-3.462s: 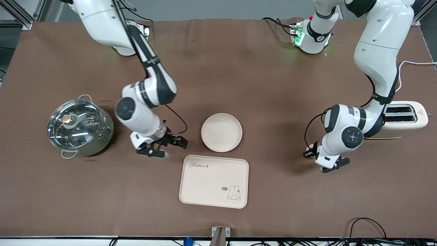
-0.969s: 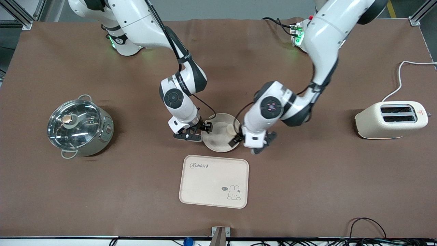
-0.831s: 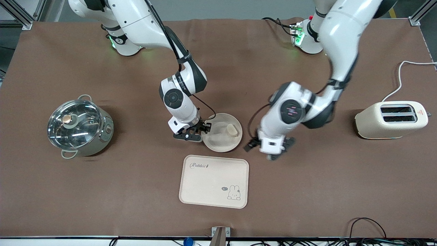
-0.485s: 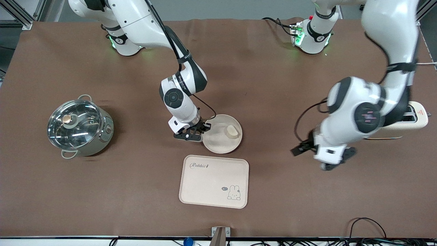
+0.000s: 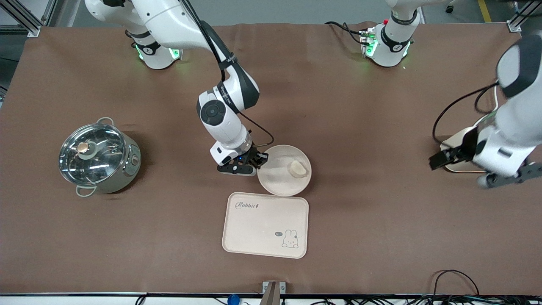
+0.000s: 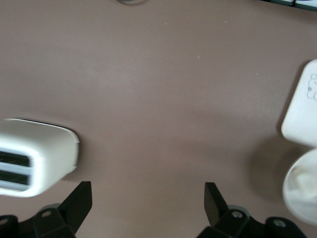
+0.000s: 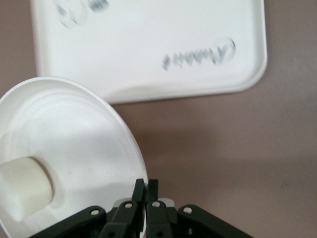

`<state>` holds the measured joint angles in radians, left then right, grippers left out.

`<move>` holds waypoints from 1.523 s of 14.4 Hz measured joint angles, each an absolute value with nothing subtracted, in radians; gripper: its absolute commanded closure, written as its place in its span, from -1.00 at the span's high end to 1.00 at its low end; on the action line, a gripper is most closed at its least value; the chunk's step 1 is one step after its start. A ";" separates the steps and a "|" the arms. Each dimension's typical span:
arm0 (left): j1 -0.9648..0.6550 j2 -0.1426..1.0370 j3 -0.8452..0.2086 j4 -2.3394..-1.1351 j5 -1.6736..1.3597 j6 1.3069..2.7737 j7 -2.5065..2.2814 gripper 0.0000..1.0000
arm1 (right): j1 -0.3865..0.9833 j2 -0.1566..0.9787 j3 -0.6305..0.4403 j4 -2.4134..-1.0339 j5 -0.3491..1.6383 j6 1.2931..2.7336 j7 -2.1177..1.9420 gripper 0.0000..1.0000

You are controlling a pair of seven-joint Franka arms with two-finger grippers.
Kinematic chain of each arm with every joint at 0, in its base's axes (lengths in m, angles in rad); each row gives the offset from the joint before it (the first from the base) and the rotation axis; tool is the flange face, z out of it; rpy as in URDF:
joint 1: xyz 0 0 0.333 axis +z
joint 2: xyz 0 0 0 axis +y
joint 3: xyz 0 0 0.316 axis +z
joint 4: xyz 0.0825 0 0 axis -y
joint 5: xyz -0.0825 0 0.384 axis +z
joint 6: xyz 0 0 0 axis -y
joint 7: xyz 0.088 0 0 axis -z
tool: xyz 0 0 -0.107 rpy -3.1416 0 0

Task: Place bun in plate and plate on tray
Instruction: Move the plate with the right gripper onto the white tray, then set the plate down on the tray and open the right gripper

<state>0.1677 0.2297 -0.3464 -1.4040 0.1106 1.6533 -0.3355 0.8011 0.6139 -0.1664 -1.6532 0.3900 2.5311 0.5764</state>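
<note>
Front view, centre of the frame: my right gripper point(image 5: 259, 162) clamps the rim of the plate point(image 5: 279, 180), the bun point(image 5: 298, 168) in it, just above the tray point(image 5: 258, 228). Far right, my left gripper point(image 5: 461, 167) hangs over the toaster point(image 5: 459, 140).

Left wrist view — fingers point(image 6: 79, 203) spread wide, nothing between.

Right wrist view — fingers point(image 7: 139, 191) pinch the plate rim point(image 7: 126, 144) at lower centre.

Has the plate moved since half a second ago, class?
Yes. The plate, gripped at its rim by the right tool, has shifted toward the tray; its edge now meets the tray's upper edge, with the bun inside.
</note>
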 measured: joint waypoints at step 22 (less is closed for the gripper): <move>0.005 -0.136 -0.122 -1.624 0.017 1.488 -0.059 1.00 | 0.563 1.010 -0.145 -1.136 0.431 2.380 0.602 -0.94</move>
